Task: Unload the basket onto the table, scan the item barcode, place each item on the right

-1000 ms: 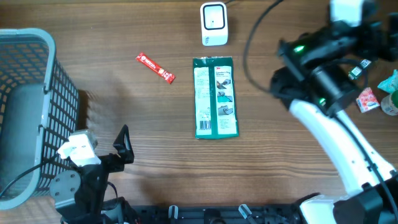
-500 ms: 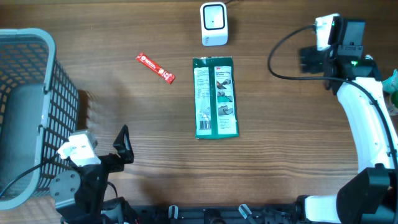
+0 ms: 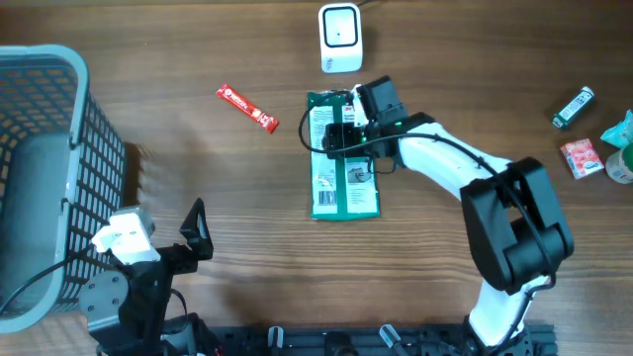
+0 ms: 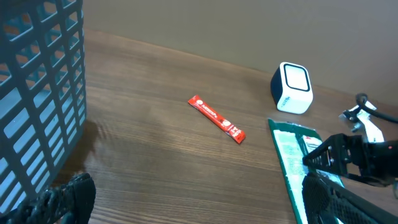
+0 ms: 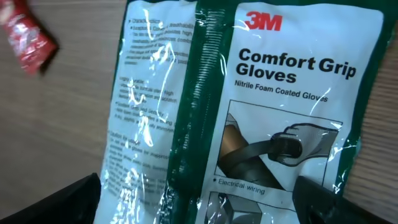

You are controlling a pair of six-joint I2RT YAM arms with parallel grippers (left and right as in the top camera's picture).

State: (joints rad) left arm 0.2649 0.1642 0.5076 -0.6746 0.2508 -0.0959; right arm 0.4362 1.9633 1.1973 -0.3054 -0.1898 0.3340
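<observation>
A: Which step?

B: The reach. The right tool (image 3: pixel 341 138) hovers wide open and empty over the far end of the glove packet (image 3: pixel 346 190), which lies flat mid-bench (image 3: pixel 237 198).

A: Next?

B: Lower it, pinch an edge, and lift the packet toward the scanner (image 3: pixel 339 38). The left tool (image 3: pixel 193 237) sits open and empty.

Arm outstretched, the right tool (image 3: pixel 339 138) gapes downward; the left tool (image 3: pixel 196 232) idles open.

Right claw (image 3: pixel 339 138) is over the glove packet's (image 3: pixel 346 193) top half; white scanner (image 3: pixel 339 38) just beyond the packet's top edge, red sachet (image 3: pixel 247 107) near its upper-left corner.
</observation>
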